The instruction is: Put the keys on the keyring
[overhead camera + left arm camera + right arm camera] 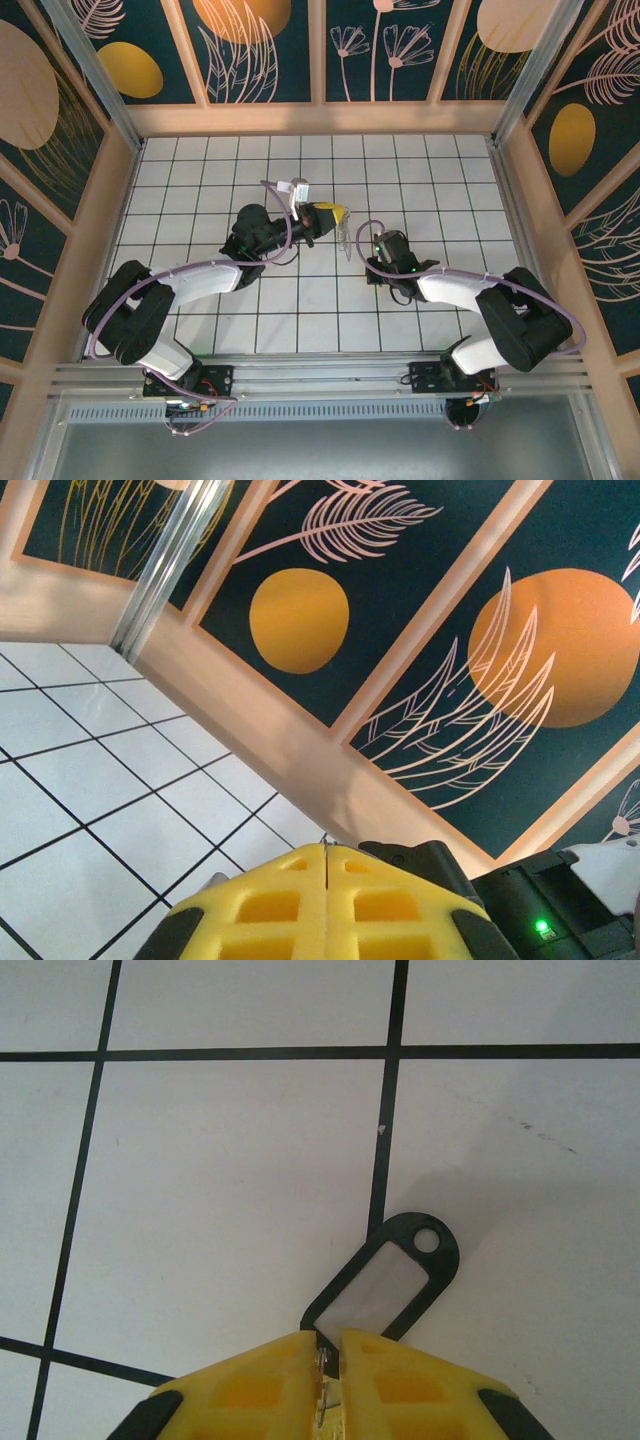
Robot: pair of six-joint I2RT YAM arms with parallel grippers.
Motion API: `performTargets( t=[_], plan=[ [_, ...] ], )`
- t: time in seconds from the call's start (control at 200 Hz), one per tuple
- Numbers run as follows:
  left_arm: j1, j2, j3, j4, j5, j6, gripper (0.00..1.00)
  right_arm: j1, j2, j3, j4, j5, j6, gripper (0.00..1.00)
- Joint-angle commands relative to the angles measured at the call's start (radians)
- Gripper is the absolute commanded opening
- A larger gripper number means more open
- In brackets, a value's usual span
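The right fingers (260, 1380) are still part open around the blade of the key (385, 1282), its black windowed head jutting past them over the tabletop (200, 1180), while the left fingers (270, 905) sit pressed together beside the keyring (346, 240); the key is probably light, stiff and slippery, best pinched flat across the blade.

The key (385, 1285) lies on a white tile of the tabletop (220, 1180), just ahead of the right tool (330, 1340). Its head is a black-rimmed rounded oblong with a pale grey centre and a small round hole at the end farthest from the right tool. It lies slantwise. Its near end enters the narrow gap between that tool's fingers (260, 1380), where a thin silvery piece shows. The keyring (346, 240), a thin pale silvery loop, sits just left of the right tool's tip in the top view.
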Motion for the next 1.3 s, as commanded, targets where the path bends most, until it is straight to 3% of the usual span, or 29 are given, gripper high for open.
performTargets(
  t=[0.0, 0.501, 0.766, 1.296],
  plan=[
    [-0.007, 0.004, 0.027, 0.075, 0.018, -0.011, 0.0, 0.009, 0.003, 0.003, -0.018, 0.021, -0.005, 0.21],
    [-0.008, 0.006, 0.027, 0.084, 0.019, -0.018, 0.0, 0.008, 0.007, 0.003, -0.019, 0.021, -0.007, 0.18],
    [-0.008, 0.014, 0.027, 0.097, 0.024, -0.026, 0.0, 0.015, -0.014, -0.009, -0.008, 0.003, -0.016, 0.27],
    [-0.007, 0.018, 0.032, 0.104, 0.025, -0.031, 0.0, 0.028, 0.0, 0.003, -0.026, 0.037, -0.013, 0.24]
  ],
)
